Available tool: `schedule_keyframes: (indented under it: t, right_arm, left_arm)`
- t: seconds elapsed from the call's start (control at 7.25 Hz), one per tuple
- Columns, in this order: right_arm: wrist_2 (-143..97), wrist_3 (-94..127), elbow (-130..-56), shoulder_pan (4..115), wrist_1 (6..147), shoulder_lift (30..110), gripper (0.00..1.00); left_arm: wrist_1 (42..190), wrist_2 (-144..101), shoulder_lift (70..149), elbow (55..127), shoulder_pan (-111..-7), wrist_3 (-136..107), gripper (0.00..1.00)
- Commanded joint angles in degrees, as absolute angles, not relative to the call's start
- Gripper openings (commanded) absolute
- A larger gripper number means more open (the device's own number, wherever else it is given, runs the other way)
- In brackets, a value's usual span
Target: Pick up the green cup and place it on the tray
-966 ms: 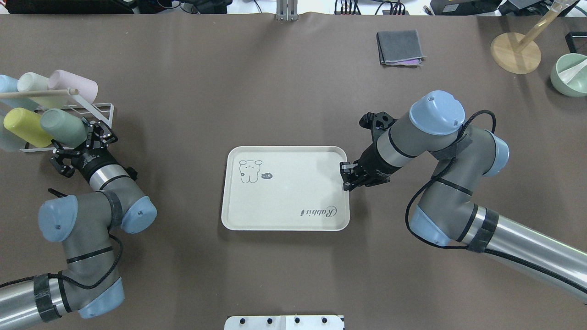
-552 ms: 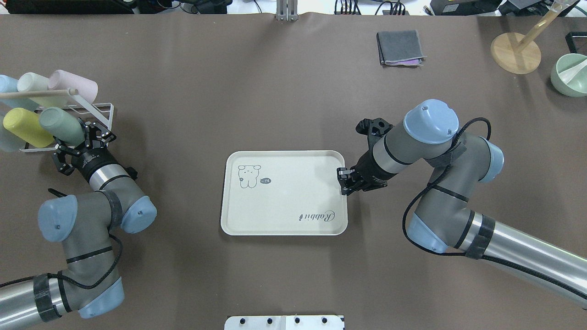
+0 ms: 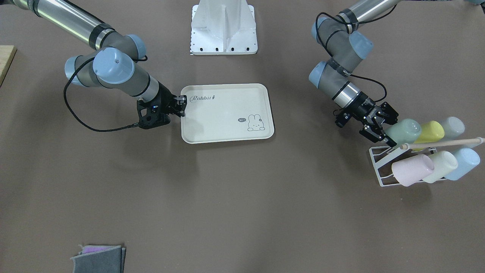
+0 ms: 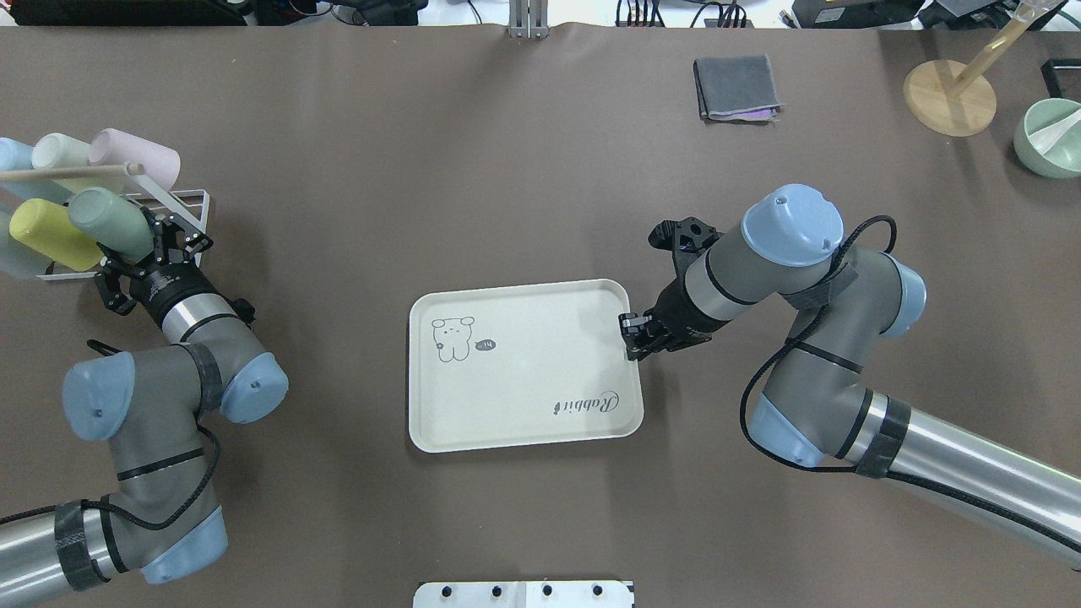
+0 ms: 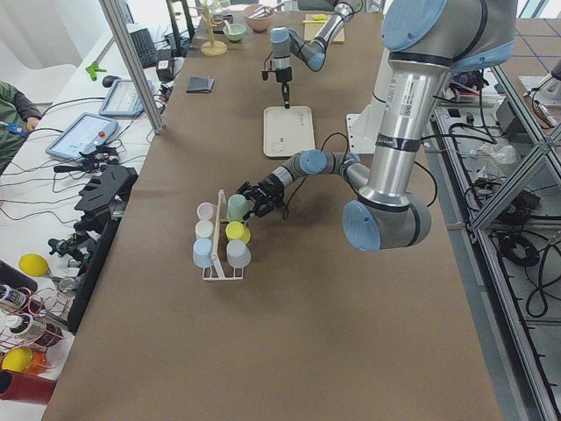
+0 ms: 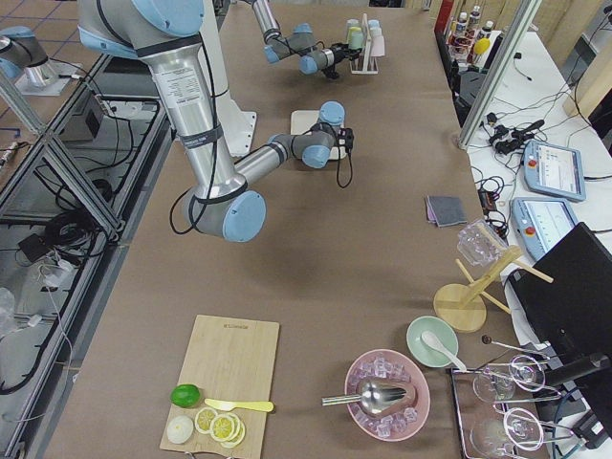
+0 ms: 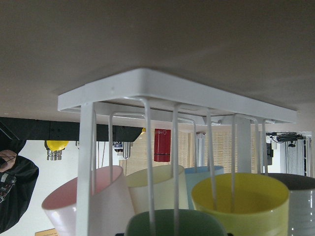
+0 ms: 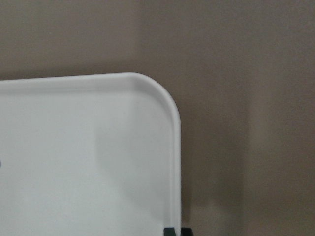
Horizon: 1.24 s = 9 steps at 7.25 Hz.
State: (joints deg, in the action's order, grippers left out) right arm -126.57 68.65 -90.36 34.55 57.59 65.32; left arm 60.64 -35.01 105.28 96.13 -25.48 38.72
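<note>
The green cup [image 4: 105, 221] lies on its side in a white wire rack [image 4: 184, 201] at the table's left, next to a yellow cup [image 4: 46, 235]. My left gripper [image 4: 135, 252] is closed on the green cup's mouth end; the cup's rim fills the bottom of the left wrist view [image 7: 174, 221]. In the front-facing view the left gripper [image 3: 383, 127] is at the green cup [image 3: 403, 131]. The cream "Rabbit" tray [image 4: 524, 380] lies mid-table. My right gripper [image 4: 632, 333] is shut on its right rim [image 8: 178, 162].
The rack also holds pink [image 4: 139, 156], whitish-mint [image 4: 59, 150] and blue [image 4: 13, 154] cups under a wooden rod. A folded grey cloth [image 4: 736, 87], a wooden stand [image 4: 950, 95] and a green bowl [image 4: 1051, 135] are at the far right. A white base plate [image 4: 524, 594] is at the near edge.
The right gripper has pulled the tray toward the robot and turned it slightly. The left gripper has closed on the green cup, which has shifted a little.
</note>
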Motion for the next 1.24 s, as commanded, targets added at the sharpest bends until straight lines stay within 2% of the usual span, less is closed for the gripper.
schedule_keyframes:
  t: [0.0,0.41,0.55,0.83,1.1]
  right_arm:
    - [-127.34,67.76,-90.53,36.81,58.0,65.39,1.0]
    - [-132.36,66.72,-92.01,47.52,62.74,67.57,1.0]
    - [-132.36,62.71,-92.46,50.77,63.1,70.89,1.0]
    - [-132.36,44.92,-94.56,60.16,72.27,77.84,1.0]
    - [-132.45,27.76,-95.01,70.26,81.79,83.55,1.0]
  left_arm:
    - [59.77,-34.98,104.42,99.3,-26.01,38.76,0.56]
    - [51.26,-34.98,103.63,106.33,-26.28,38.67,0.56]
    - [48.28,-34.89,103.62,108.17,-26.89,38.67,0.56]
    - [46.58,-35.07,104.93,111.96,-27.6,38.67,0.56]
    - [47.19,-35.07,110.98,112.24,-27.25,38.67,0.56]
